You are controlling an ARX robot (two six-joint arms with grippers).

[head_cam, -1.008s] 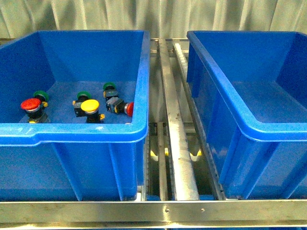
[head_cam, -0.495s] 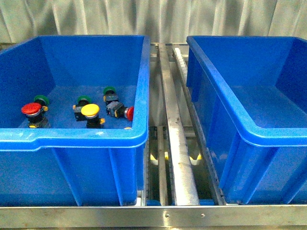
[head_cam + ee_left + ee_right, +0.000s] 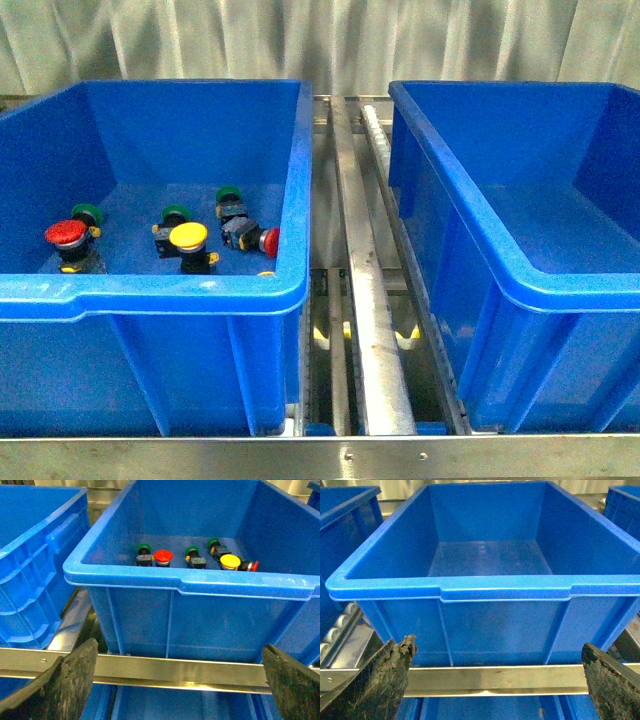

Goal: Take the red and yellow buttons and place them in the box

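Observation:
The left blue bin point(image 3: 150, 295) holds the buttons. A red button point(image 3: 66, 233) stands at its left, a yellow button point(image 3: 188, 237) in the middle, and a second red button point(image 3: 270, 241) lies on its side by the right wall. They also show in the left wrist view: red point(image 3: 162, 556), yellow point(image 3: 230, 561), second red point(image 3: 254, 566). The right blue box point(image 3: 520, 270) holds nothing I can see; it fills the right wrist view point(image 3: 490, 592). My left gripper point(image 3: 180, 675) and right gripper point(image 3: 497, 677) are open and empty, in front of the bins over a metal rail.
Three green-capped switches point(image 3: 87, 213) point(image 3: 176, 215) point(image 3: 228, 196) sit among the buttons. A roller conveyor rail point(image 3: 365, 260) runs between the bins. A metal frame bar point(image 3: 380, 458) crosses the front. Another blue bin point(image 3: 30, 555) stands beside the left one.
The front view has shifted slightly: the bins and frame bar sit lower in the picture than before. The buttons have not moved within the bin.

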